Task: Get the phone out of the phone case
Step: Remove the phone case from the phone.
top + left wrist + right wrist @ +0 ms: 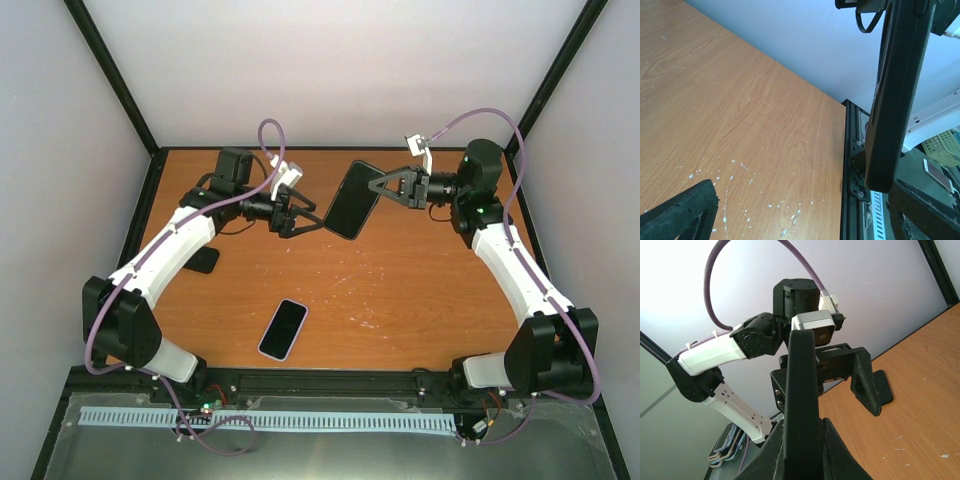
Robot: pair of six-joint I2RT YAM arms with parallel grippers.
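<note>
My right gripper [378, 188] is shut on a black phone case [352, 198] and holds it tilted in the air over the far middle of the table. In the right wrist view the case [801, 390] stands edge-on between my fingers [840, 455]. I cannot tell whether a phone sits in it. My left gripper [300, 215] is open at the case's lower left end. In the left wrist view the case [895, 100] hangs edge-on close to the right finger [925, 210], not gripped. A phone with a lilac rim [283, 328] lies flat on the near middle of the table.
A small black pad [203, 260] lies on the table under my left arm; it also shows in the right wrist view [884, 387]. The wooden table [420, 290] is scratched white in the middle. Black frame posts stand at the back corners.
</note>
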